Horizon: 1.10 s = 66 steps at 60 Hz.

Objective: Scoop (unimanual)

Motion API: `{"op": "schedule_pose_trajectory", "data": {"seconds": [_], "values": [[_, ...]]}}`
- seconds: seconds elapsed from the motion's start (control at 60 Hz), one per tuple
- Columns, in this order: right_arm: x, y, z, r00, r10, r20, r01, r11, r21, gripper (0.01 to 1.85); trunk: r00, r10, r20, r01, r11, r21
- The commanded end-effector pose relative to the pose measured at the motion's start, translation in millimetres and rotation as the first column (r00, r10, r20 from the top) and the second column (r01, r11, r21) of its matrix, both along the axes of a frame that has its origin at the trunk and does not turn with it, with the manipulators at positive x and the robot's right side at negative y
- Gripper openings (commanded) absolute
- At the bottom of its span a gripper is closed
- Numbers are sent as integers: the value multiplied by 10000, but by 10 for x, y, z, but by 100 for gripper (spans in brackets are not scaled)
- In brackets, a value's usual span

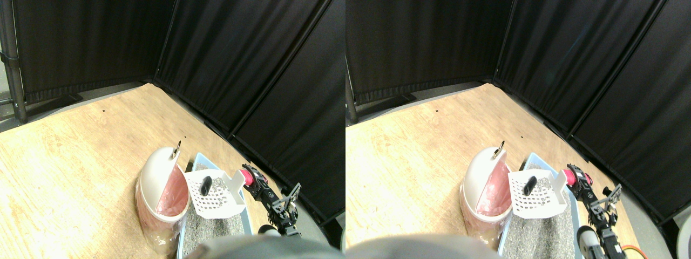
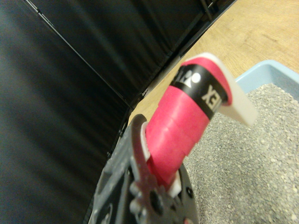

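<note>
White perforated plastic scoop (image 1: 216, 195) with red-wrapped handle (image 1: 247, 177) is grasped by the right gripper (image 1: 255, 183), raised above the light-blue litter tray (image 1: 201, 159), carrying a dark lump (image 1: 205, 185); white swing-lid bin (image 1: 161, 190) at 9 o'clock.

The robot's right arm (image 1: 272, 202) is black, built of open-frame brackets with small screws; its claw (image 2: 149, 186) looks dark grey, though blurred.

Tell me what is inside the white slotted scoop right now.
One dark oval lump lies in the white perforated plastic scoop, held above the grey litter in the light blue tray. Whether litter grains remain in the scoop cannot be told; its near wall hides part of the floor.
</note>
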State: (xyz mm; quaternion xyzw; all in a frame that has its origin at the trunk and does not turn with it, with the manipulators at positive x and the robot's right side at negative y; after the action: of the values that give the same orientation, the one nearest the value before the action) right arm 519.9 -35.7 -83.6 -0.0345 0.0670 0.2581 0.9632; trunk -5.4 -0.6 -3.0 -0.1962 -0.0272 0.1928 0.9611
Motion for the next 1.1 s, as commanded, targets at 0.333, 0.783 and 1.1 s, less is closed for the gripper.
{"op": "schedule_pose_trajectory", "data": {"seconds": [0.333, 0.783, 1.1], "values": [[113, 228, 180, 9897, 1366, 424, -1263, 9737, -1894, 6, 9992, 395, -46, -398, 9970, -671], [-3, 462, 264, 9801, 1877, 650, -1458, 9021, -4062, 6, 9987, 510, 84, -500, 9946, -909], [-104, 539, 319, 9896, 1038, 994, -494, 8952, -4429, 6, 9982, 563, 222, -540, 9943, -918]]}}
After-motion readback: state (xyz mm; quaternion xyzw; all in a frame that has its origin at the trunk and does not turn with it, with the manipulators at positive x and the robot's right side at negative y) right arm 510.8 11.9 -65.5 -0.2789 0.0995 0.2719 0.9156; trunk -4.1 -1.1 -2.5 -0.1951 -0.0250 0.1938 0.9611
